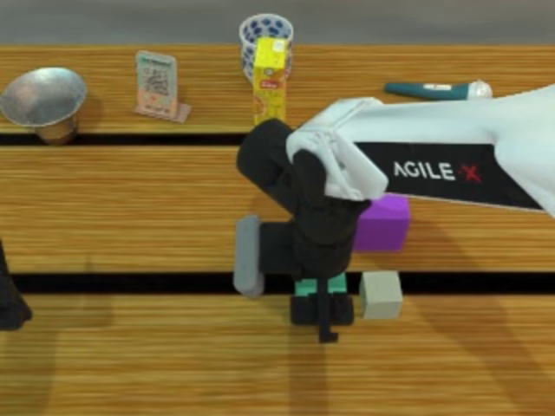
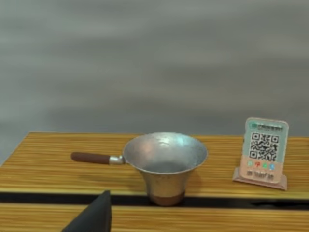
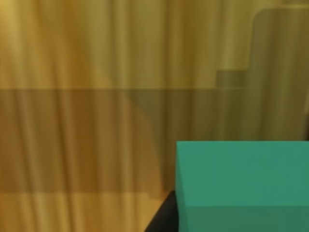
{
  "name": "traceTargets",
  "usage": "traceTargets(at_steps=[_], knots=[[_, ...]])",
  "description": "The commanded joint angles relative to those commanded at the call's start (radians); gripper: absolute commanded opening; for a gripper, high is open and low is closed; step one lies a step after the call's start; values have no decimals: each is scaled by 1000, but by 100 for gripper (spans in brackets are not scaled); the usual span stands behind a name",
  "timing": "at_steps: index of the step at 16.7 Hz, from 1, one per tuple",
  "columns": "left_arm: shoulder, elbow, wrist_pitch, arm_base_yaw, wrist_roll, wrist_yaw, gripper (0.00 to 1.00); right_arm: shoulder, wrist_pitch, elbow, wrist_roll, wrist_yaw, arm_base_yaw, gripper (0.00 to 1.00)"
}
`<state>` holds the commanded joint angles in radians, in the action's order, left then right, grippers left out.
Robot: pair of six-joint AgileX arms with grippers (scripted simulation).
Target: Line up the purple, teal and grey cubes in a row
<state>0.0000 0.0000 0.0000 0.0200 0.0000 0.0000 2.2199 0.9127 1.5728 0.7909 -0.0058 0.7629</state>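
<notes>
Reaching in from the right side of the table, my right arm (image 1: 451, 165) has its claw (image 1: 323, 314) down over the teal cube. The left arm (image 1: 10, 299) sits parked at the table's left edge, and whether its claw is open or closed cannot be told.

The purple cube (image 1: 384, 223), the largest, rests on the table (image 1: 130, 208) near the middle, partly covered by the right arm's wrist. It looks like a plain matte block with flat faces and sharp edges: probably stiff and light, not fragile, and not slippery. Because it is the widest, I judge it needs the fingers spread well apart, pressing on two opposite side faces, centred.

The teal cube (image 1: 319, 285) sits below and to the left of the purple one, mostly hidden under the claw; only a strip of it shows from above. In the right wrist view its top and one side face (image 3: 241, 183) fill the near corner, very close to the camera. The claw seems to straddle it, but I cannot tell whether the fingers are closed on it or loose. It should handle the same way: rigid, gripped squarely on parallel sides.

The grey cube (image 1: 381, 295), the smallest, stands just beside the claw on the right, apart from the purple cube. Being small, it would likely need a centred pinch so it does not twist.
</notes>
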Motion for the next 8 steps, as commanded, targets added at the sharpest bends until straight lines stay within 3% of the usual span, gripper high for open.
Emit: traceTargets(at_steps=[6, 8], knots=[[0, 0, 0, 0, 0, 0, 100, 0, 0, 0, 0, 0, 0, 98], [0, 0, 0, 0, 0, 0, 100, 0, 0, 0, 0, 0, 0, 100]])
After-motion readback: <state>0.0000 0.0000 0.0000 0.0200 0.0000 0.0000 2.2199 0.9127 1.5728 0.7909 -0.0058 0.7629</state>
